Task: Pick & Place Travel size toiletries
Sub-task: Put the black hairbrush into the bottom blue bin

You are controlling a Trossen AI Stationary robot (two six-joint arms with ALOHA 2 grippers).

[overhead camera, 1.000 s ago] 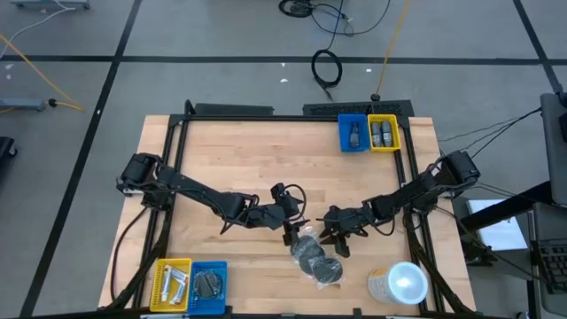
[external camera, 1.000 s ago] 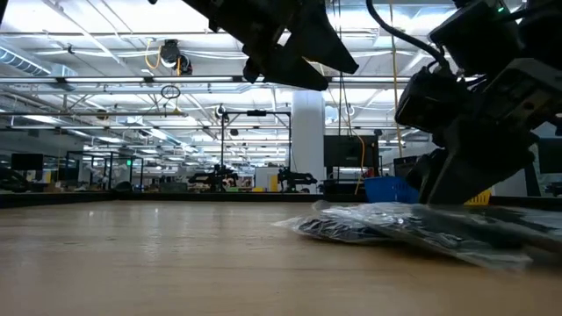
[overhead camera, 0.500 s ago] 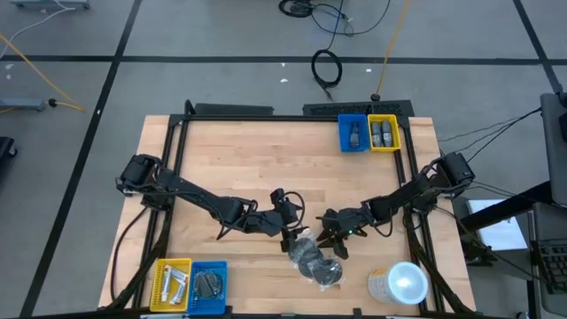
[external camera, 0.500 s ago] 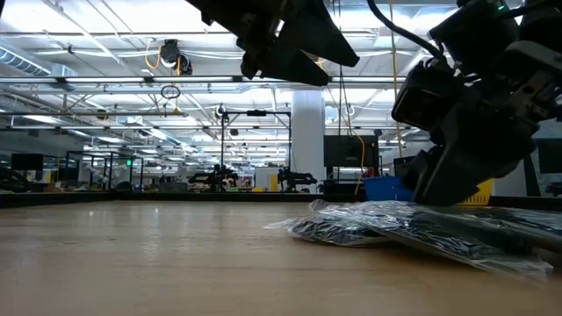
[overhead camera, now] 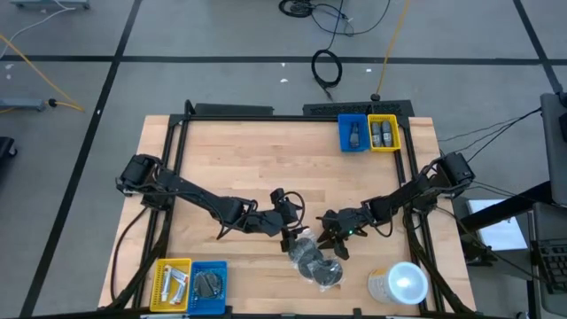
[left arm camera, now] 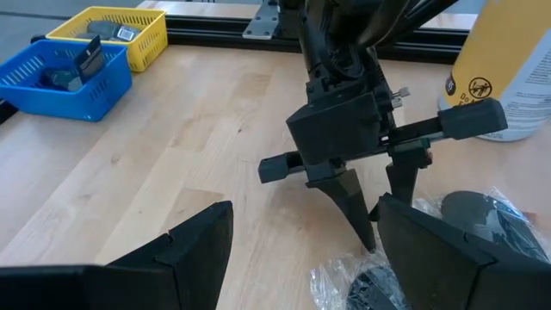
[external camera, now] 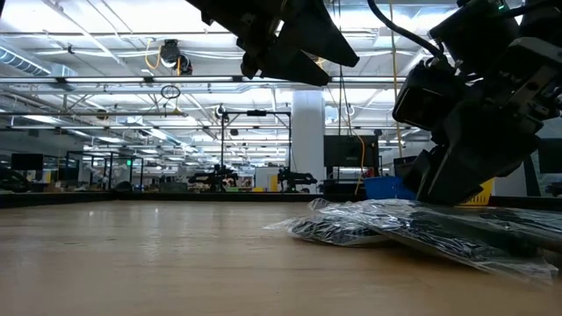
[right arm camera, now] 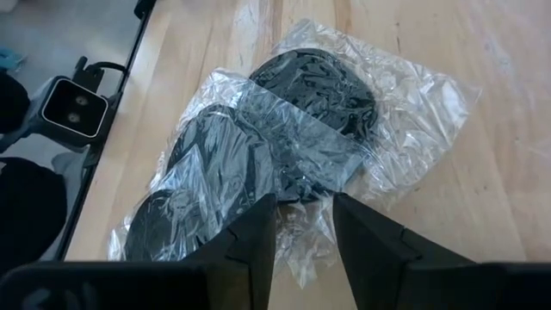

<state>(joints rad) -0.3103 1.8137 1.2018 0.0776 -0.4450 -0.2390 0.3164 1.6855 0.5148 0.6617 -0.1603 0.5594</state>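
Wrapped discs (overhead camera: 314, 259), dark round ones in clear wrap, lie in a loose pile on the table (overhead camera: 248, 168) near the middle of its front edge, between both grippers. Left gripper (overhead camera: 290, 239) hovers at the pile's far-left end with fingers spread wide, nothing held; right gripper (overhead camera: 335, 245) sits low at the pile's right side, fingers (right arm camera: 254, 237) narrow and straddling the wrap edge, can't tell if it's actually pinching it. White-lidded cup (overhead camera: 400, 284) near the front right corner, blue bin (overhead camera: 353, 134) and yellow bin (overhead camera: 384, 133) at the back edge, second pair of bins (overhead camera: 190, 285) at the front left corner
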